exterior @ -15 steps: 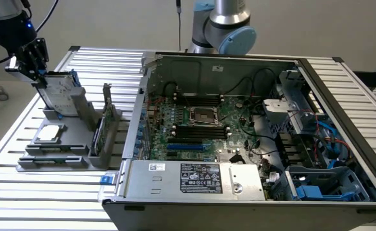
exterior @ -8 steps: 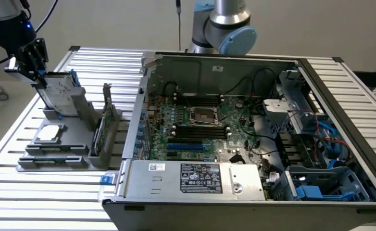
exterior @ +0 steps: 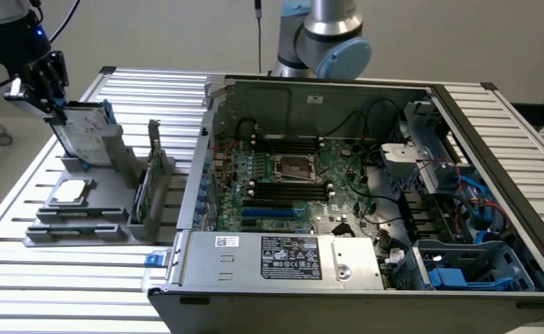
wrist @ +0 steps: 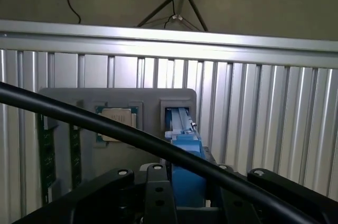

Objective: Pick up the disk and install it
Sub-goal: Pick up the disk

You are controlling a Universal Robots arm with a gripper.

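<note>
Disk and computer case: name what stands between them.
In the exterior view, a thin green card stands on edge in the grey holder, between the disk and the open computer case.

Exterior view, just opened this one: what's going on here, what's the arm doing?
The arm's gripper grips the top edge of the disk, a silver drive in a blue carrier. The disk stands tilted, its lower end at the grey holder on the exterior view's left, near a square chip. The open computer case sits on the exterior view's right, and the disk is not yet inside it.
</note>
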